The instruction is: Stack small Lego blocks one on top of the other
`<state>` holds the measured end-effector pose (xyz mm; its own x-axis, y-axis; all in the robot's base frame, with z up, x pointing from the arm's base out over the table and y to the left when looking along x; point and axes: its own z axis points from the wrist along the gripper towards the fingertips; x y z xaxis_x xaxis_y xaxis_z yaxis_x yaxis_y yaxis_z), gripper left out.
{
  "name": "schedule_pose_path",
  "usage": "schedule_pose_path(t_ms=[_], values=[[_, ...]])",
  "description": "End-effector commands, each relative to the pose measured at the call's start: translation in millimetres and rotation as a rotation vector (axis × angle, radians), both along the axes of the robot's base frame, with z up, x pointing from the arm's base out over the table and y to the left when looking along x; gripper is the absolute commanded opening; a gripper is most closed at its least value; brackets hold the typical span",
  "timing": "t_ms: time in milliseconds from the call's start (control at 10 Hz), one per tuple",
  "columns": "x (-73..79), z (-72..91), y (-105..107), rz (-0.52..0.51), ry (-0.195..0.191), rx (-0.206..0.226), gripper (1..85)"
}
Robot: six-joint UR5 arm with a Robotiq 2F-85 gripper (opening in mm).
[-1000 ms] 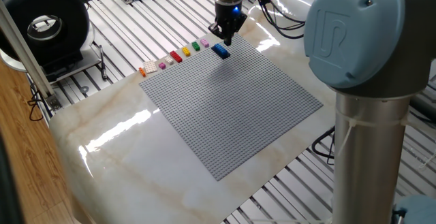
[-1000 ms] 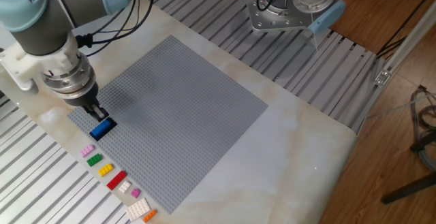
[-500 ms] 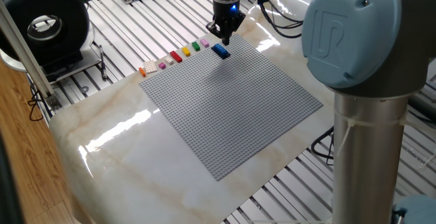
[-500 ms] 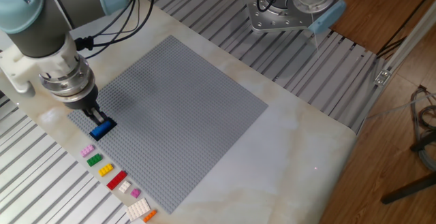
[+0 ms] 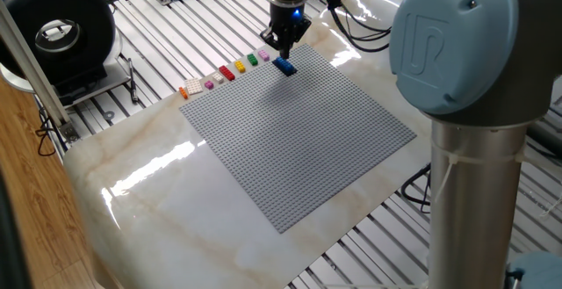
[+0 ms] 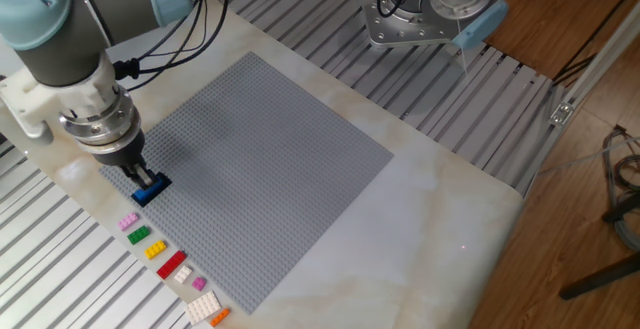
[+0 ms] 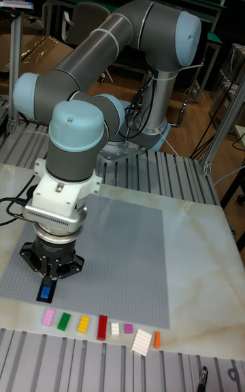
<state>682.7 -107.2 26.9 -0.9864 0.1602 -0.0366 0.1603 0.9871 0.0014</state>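
A blue brick [image 5: 284,65] [image 6: 150,191] [image 7: 46,292] sits on the grey baseplate [image 5: 299,131] near its edge. My gripper [image 5: 283,50] [image 6: 146,178] [image 7: 47,282] points straight down with its narrow fingertips at the top of that brick. The fingers are close together, and I cannot make out whether they clamp it. Beside the plate's edge lies a row of small bricks: pink [image 6: 129,221], green [image 6: 138,235], yellow [image 6: 155,250], red [image 6: 172,264], another pink [image 6: 198,283] and orange [image 6: 220,316].
Two white bricks [image 6: 183,275] [image 6: 204,304] lie in the same row. The baseplate rests on a marble-look tabletop [image 5: 149,184]. A black round device [image 5: 57,34] stands beyond the far left corner. The arm's base [image 6: 415,14] is bolted behind the plate.
The gripper has shifted a little at the blue brick. The brick itself and the row of bricks have stayed put.
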Motion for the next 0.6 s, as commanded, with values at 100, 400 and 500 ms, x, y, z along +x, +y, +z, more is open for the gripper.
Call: schedule_pose_path(t_ms=[100,400,500], values=[[3.8,-5.9,2,0.0,-0.032,0.019,1.0],[11.1,-11.2,3,0.003,-0.063,0.019,1.0],[14.0,-12.8,2,0.007,-0.073,0.019,1.0]])
